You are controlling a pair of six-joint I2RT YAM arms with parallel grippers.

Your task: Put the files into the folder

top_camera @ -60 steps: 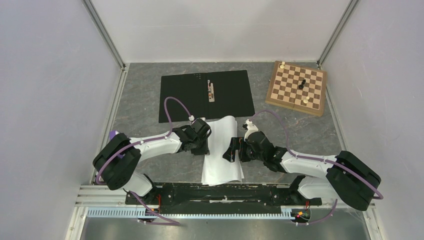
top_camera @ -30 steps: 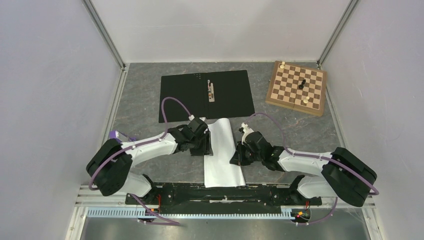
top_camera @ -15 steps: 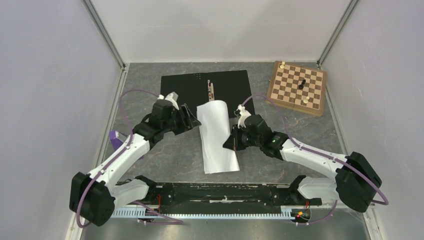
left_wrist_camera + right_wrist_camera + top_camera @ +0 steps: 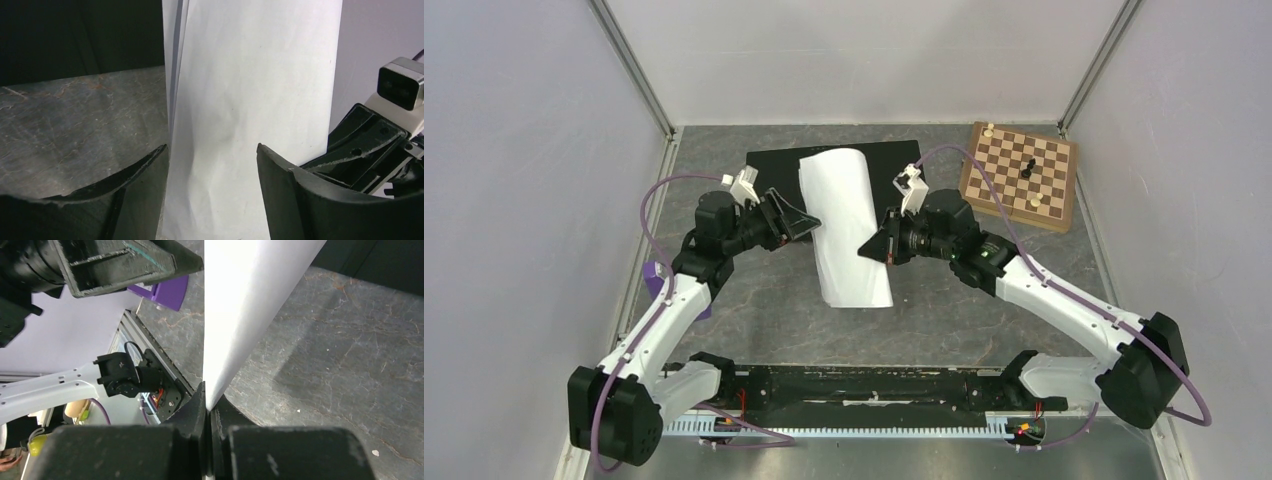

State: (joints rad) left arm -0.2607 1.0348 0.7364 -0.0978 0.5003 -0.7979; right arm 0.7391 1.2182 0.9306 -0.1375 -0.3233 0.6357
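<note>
Grey tabletop [image 4: 754,320]: right tool [image 4: 871,248] pinches the files [image 4: 844,220] at their edge; left tool [image 4: 810,228] gapes at the opposite edge.

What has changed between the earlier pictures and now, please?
The right hand, shut on the files, has carried them forward, away from the robot; their far end now overlaps the open folder. The left hand, earlier at the sheets' left edge, now stands open beside them. The folder and the chessboard stayed put.

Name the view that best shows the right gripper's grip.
Right wrist: the right gripper clamps the files by an edge. Top external shows it against the sheets, contact hidden; left wrist shows its body behind them.
</note>
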